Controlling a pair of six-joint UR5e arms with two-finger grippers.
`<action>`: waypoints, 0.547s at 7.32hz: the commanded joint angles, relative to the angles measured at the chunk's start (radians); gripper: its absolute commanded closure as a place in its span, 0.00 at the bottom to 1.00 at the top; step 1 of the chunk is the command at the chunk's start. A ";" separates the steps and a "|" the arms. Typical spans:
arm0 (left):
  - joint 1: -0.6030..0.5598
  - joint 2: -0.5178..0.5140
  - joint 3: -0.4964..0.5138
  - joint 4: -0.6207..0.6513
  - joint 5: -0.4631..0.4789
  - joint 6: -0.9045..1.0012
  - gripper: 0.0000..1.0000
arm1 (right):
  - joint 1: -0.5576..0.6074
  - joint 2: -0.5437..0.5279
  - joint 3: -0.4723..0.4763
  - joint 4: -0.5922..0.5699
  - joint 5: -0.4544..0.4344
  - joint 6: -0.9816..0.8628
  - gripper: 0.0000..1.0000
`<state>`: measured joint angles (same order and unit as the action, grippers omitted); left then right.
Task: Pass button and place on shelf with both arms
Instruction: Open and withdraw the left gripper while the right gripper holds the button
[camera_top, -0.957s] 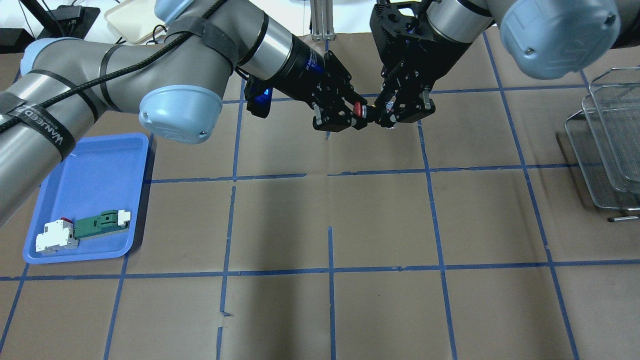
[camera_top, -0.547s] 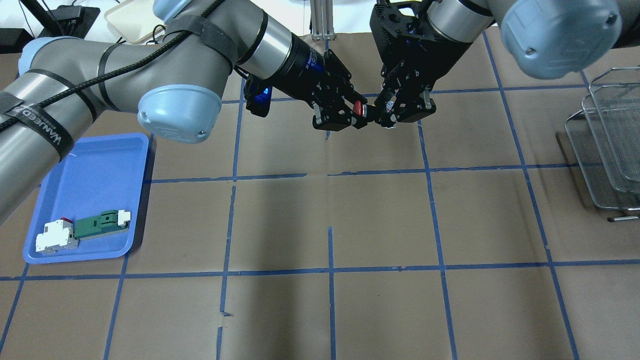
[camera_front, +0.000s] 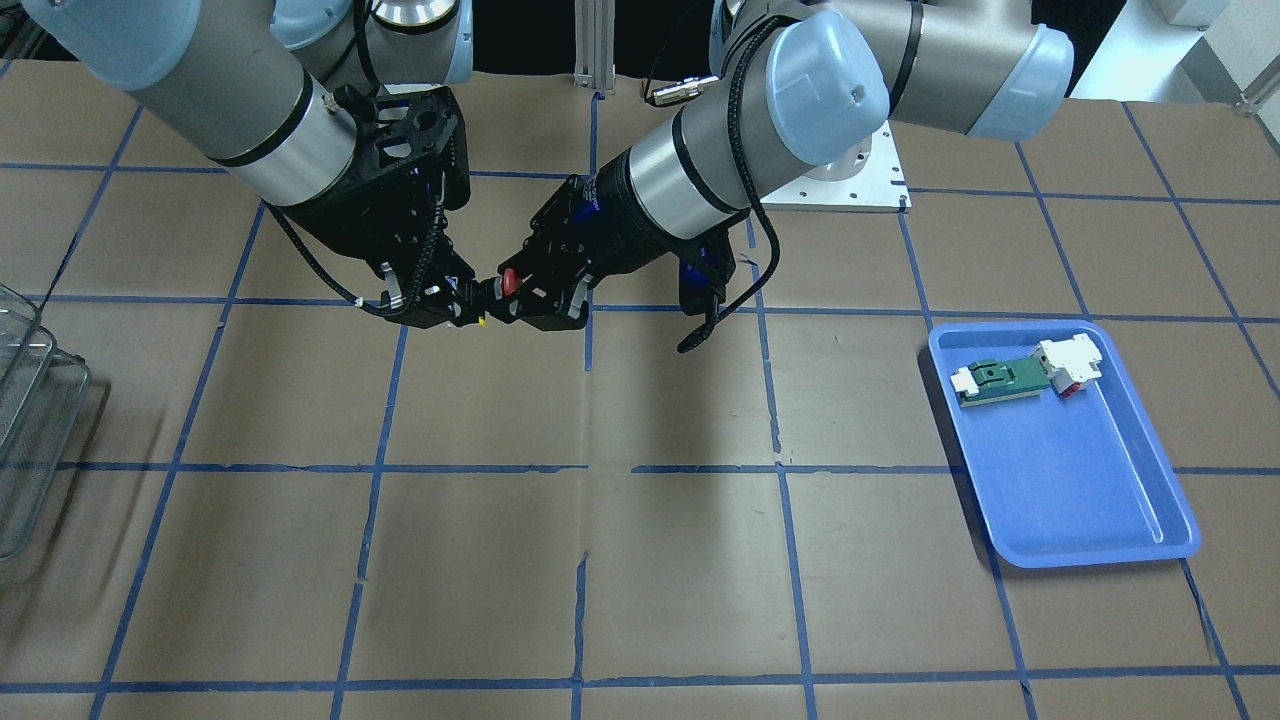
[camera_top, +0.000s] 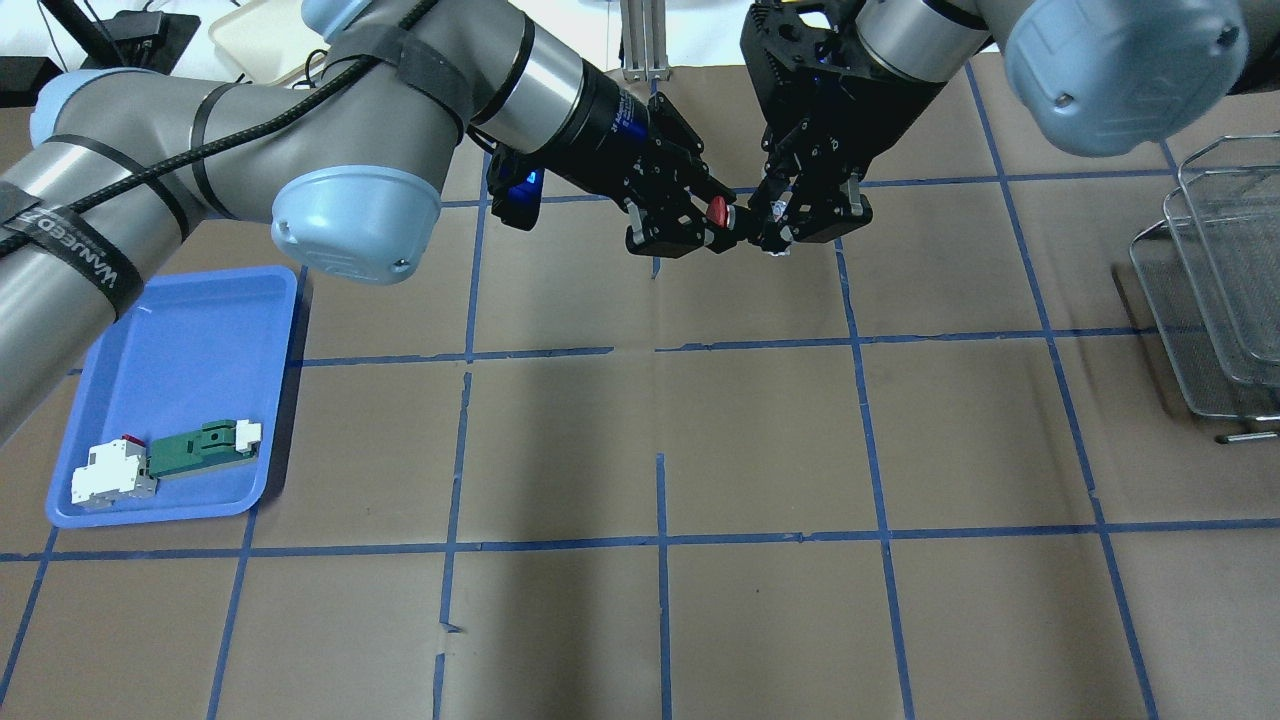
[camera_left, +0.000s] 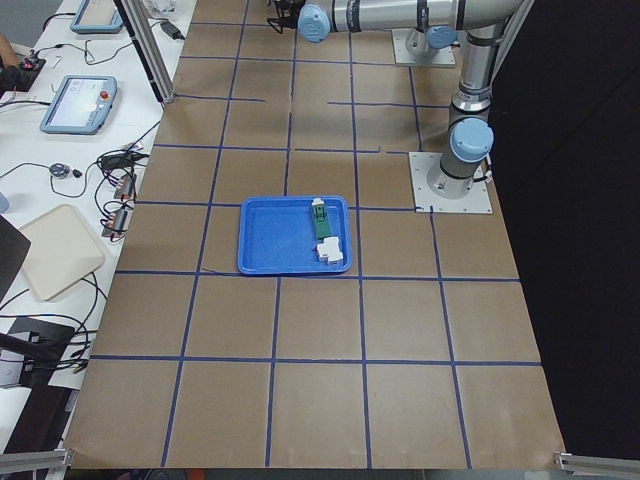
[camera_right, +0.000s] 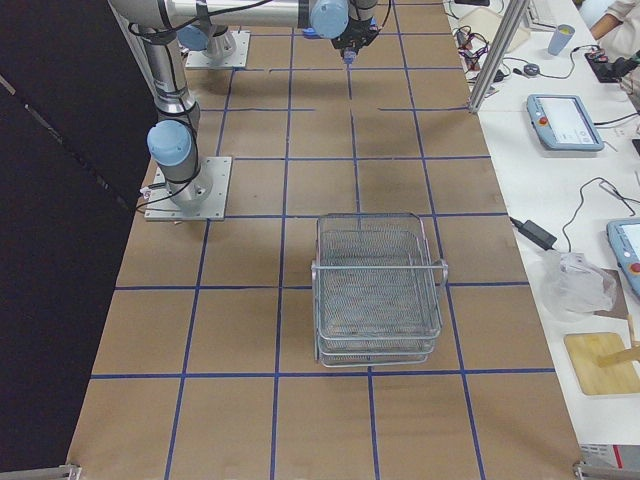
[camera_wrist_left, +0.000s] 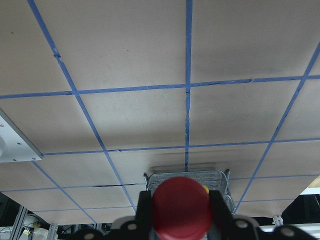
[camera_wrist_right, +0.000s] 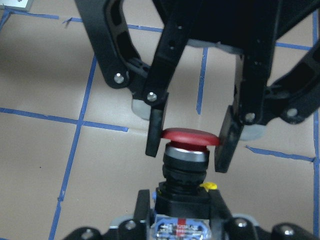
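So I've got both clamped on the button (camera_wrist_right: 190, 136), mid-air over the worktop (camera_top: 760, 440), in from the middle of my edge: left gripper (camera_top: 708, 222) on the red head, right gripper (camera_top: 768, 225) on the rear block. If right's hold is shallow when left lets go, it drops, nowhere near the shelf (camera_right: 380, 285).

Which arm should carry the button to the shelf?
Right. Its jaws clamp the button by its rear block, and the shelf stands on its side; the left jaws only pinch the red head.
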<state>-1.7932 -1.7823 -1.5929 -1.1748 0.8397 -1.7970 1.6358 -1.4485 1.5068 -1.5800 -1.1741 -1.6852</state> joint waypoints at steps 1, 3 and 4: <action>0.001 0.001 0.004 0.001 0.010 -0.022 0.78 | -0.001 -0.004 -0.002 -0.002 -0.004 -0.001 0.93; 0.001 0.004 0.008 0.001 0.015 -0.024 0.06 | -0.001 -0.004 -0.003 -0.002 -0.007 -0.001 0.93; 0.001 0.004 0.008 0.015 0.010 -0.025 0.00 | -0.001 -0.004 -0.002 -0.002 -0.009 -0.001 0.93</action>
<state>-1.7915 -1.7792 -1.5858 -1.1697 0.8518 -1.8202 1.6354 -1.4526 1.5044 -1.5809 -1.1803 -1.6860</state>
